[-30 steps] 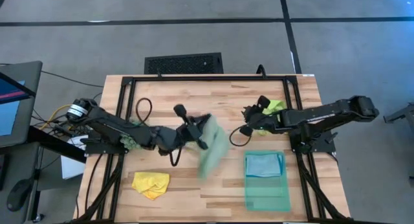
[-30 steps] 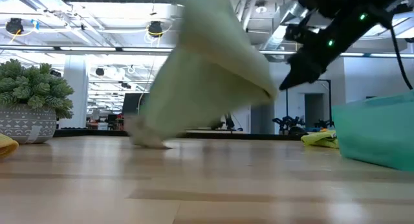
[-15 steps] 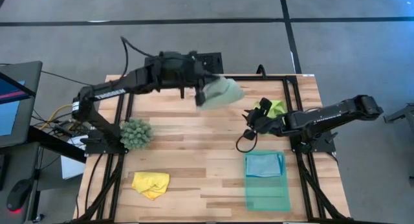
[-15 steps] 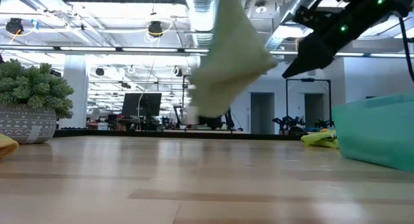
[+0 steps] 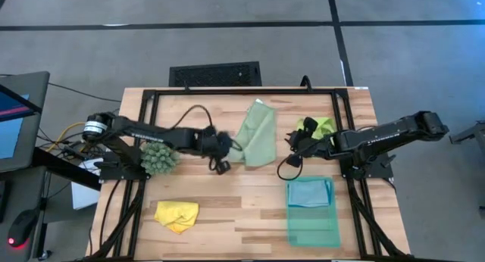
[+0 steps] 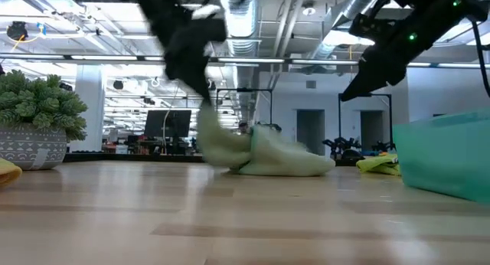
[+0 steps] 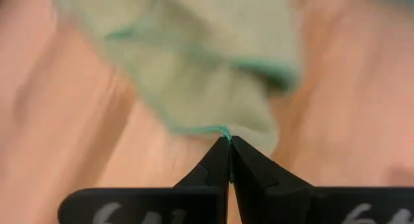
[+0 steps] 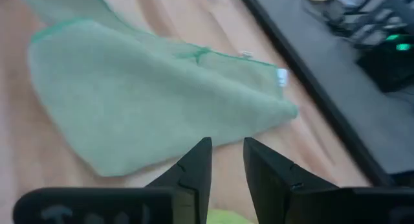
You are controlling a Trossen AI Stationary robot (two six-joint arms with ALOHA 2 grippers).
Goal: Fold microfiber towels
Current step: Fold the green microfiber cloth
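The left gripper (image 5: 227, 150) is moving quickly above the middle of the worktop (image 5: 227, 216), its fingers (image 7: 220, 160) pinched tight on the hemmed corner of the pale sage green towel (image 5: 256, 135). That corner hold makes sense for folding: gripping one corner lets the arm drag the cloth flat or carry the corner across to its opposite. The towel lies in a long crumpled strip running from the gripper toward the far edge of the worktop, partly doubled over itself and not yet a neat fold.

The right gripper (image 5: 294, 145) hovers just beside the towel's right side, between it and the lime green towel (image 5: 322, 126), which lies bunched near the right edge. Its jaws stand partly apart with nothing between them, probably poised to take a second corner, though motion blur in the low view leaves its height above the wood uncertain.

The light blue towel (image 5: 309, 192) rests folded in the teal tray (image 5: 312, 230) at the near right corner, so that one looks finished. The yellow towel (image 5: 176, 215) lies crumpled near the near left corner, and the dark-green spiky clump (image 5: 159, 156) sits by the left edge.

A small white tag shows on the sage towel's hem in the right wrist view; no writing on it can be read.
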